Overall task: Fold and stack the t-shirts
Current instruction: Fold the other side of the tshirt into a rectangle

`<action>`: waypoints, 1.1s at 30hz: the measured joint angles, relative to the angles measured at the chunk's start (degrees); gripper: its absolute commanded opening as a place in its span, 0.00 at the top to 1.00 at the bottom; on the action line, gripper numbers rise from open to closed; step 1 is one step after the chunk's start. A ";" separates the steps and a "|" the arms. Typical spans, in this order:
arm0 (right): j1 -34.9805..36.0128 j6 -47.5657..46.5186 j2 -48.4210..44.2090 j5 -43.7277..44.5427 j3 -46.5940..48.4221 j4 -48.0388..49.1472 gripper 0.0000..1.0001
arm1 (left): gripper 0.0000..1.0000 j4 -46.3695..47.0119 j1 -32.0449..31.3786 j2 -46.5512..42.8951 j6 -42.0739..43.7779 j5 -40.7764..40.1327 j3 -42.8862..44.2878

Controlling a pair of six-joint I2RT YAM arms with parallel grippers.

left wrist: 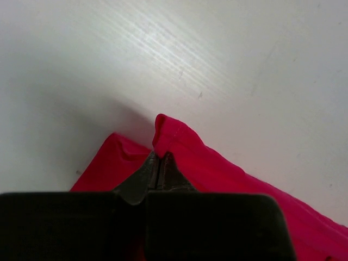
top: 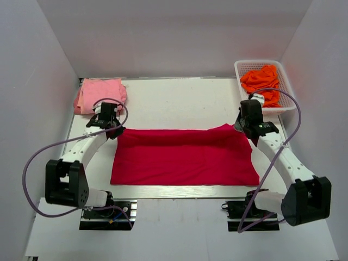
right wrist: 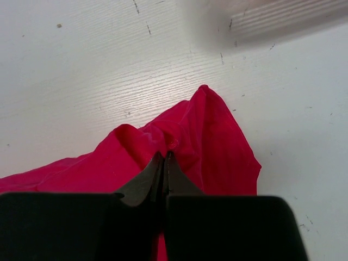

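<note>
Crimson t-shirt (top: 185, 156): it is laid out as a wide, smooth rectangle across the middle of the desk (top: 179, 103), its long sides running left to right; its whole far edge is lifted off the desk, stretched between the two hands.
Left hand (top: 112, 129): the fingers are pressed together on the far-left corner of the crimson t-shirt, and a fold of cloth is seen standing above the tips in the left wrist view.
Right hand (top: 240, 127): it is clamped on the far-right corner, where the cloth is bunched and creased.
Pink t-shirt (top: 99, 95): it is piled at the far-left corner of the desk, just behind the left hand and apart from the red cloth.
Orange t-shirts (top: 262, 81): they are heaped in a white basket (top: 255, 62) at the far right.
Edges: the near hem is set close to the near edge of the desk.
Open room: a bare strip of desk is left between the far hem and the back edge, bounded by the pink pile and the basket.
</note>
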 measured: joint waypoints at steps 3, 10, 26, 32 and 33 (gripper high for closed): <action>-0.02 0.87 -4.09 -0.35 -1.57 -0.87 1.00 | 1.00 -0.57 0.00 -4.55 -1.49 0.50 -4.24; -0.02 4.26 -12.92 -2.78 -8.33 -3.91 1.00 | 1.00 -2.16 0.00 -13.35 -5.11 3.19 -11.98; -0.02 18.49 -32.81 -8.04 -21.40 -19.65 0.10 | 0.04 -26.03 0.00 -19.61 -14.67 4.22 -13.38; 0.11 14.51 -27.91 -13.05 -16.79 -17.03 0.10 | 0.00 -31.30 0.00 -18.36 -15.45 2.78 -2.93; 0.17 13.44 -25.77 -14.38 -15.91 -15.47 0.10 | 0.00 -30.77 0.00 -17.94 -15.21 2.73 -1.60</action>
